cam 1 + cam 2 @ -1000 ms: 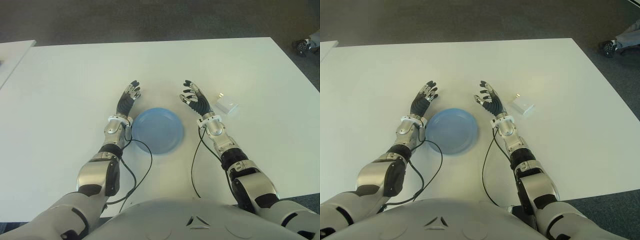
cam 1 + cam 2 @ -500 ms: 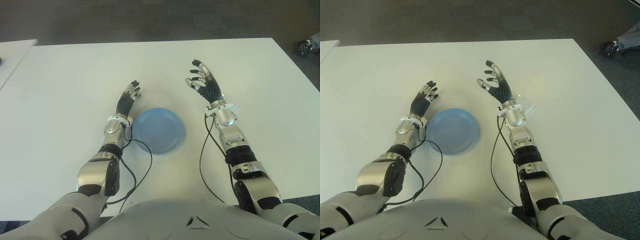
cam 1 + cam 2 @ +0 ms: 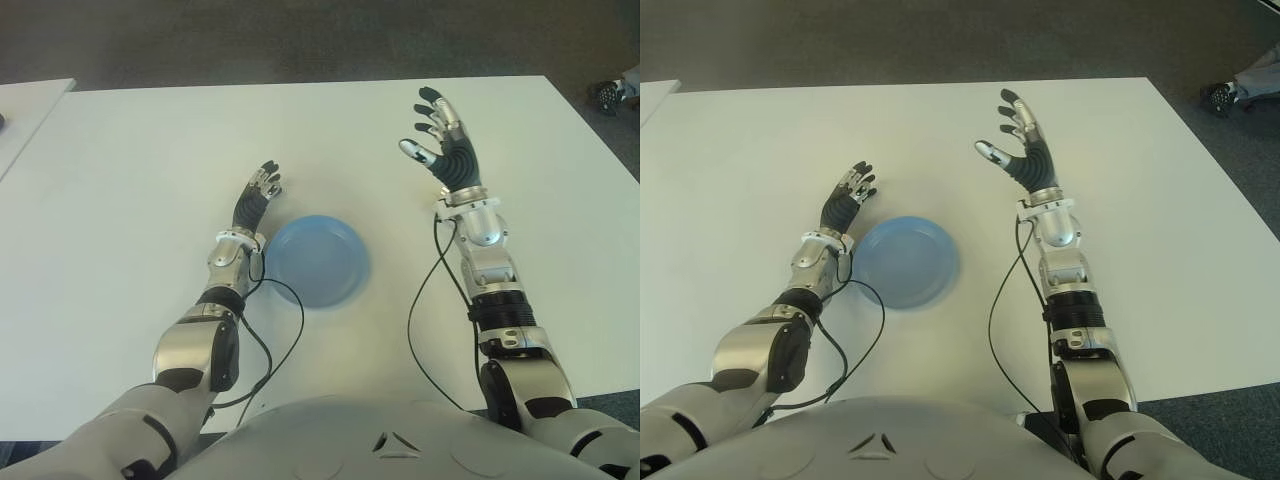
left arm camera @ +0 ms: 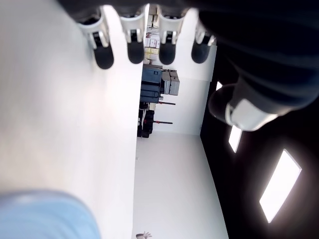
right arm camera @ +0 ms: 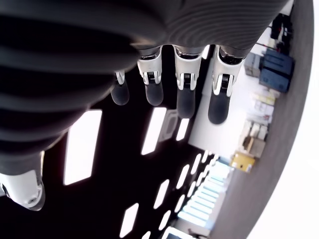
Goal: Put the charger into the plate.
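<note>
Now the right robot hand (image 3: 447, 152) has lifted up & away w/ fingers spread, holding nothing; its arm hides the charger, not in view. Left robot hand (image 3: 256, 200), open, beside the plate (image 3: 318, 261) on table (image 3: 120, 180). Grasp not begun

A white table (image 3: 130, 180) is filling the view, dark grey floor (image 3: 300, 40) lying beyond its far edge; another white surface (image 3: 25, 105) is showing far left.
</note>
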You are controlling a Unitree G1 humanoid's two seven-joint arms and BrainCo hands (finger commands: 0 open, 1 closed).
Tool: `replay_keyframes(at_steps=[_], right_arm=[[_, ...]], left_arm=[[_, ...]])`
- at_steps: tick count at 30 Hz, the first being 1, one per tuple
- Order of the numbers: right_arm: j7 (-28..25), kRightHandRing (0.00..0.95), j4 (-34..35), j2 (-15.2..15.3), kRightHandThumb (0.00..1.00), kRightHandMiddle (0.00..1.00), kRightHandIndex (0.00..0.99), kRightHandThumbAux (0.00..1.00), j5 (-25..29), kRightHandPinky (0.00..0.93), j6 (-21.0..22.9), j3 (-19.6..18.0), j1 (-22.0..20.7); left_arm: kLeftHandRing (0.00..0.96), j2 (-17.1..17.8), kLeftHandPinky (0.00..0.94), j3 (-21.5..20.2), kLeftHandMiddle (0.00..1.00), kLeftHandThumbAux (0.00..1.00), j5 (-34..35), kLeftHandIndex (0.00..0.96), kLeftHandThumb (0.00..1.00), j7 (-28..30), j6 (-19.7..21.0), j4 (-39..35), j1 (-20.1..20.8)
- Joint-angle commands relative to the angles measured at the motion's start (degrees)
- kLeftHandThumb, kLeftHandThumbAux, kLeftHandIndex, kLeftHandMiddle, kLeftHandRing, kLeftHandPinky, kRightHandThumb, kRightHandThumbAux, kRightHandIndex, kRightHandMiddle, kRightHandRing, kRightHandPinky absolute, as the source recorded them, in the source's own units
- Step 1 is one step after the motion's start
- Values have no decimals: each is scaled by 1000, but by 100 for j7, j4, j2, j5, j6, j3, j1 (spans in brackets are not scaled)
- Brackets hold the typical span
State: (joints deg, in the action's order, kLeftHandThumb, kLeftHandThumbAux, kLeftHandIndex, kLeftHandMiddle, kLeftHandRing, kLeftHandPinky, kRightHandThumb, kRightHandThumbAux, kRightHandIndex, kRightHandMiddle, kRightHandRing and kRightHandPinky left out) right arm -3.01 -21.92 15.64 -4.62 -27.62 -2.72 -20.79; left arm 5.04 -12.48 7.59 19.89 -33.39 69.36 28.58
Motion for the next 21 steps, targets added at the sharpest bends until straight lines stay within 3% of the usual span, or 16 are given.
replay_keyframes(at_steps=[1, 6, 12, 21], right_arm=[[553, 35, -1005, 373, 523, 6, 0, 422, -544, 104, -491, -121, -170], [1714, 6, -1574, 825, 426, 0, 0, 299, -1885, 22, -759, 256, -320], [2498, 0, -2454, 1391, 352, 0, 0, 167, -3021, 1, -326, 886, -486], [3180, 0, -3440, 1421, 338, 0, 0, 100, -3730, 0, 533, 1636, -803]], left_arm=[[0, 10, 13, 2, 0, 525, -39, 0, 103, -11, 308, 205, -195], [0, 11, 13, -8, 0, 522, -25, 0, 105, 3, 306, 212, -190], [0, 20, 11, -9, 0, 522, -11, 0, 97, 26, 310, 216, -188], [0, 20, 13, -22, 0, 527, 11, 0, 93, 56, 336, 215, -185]])
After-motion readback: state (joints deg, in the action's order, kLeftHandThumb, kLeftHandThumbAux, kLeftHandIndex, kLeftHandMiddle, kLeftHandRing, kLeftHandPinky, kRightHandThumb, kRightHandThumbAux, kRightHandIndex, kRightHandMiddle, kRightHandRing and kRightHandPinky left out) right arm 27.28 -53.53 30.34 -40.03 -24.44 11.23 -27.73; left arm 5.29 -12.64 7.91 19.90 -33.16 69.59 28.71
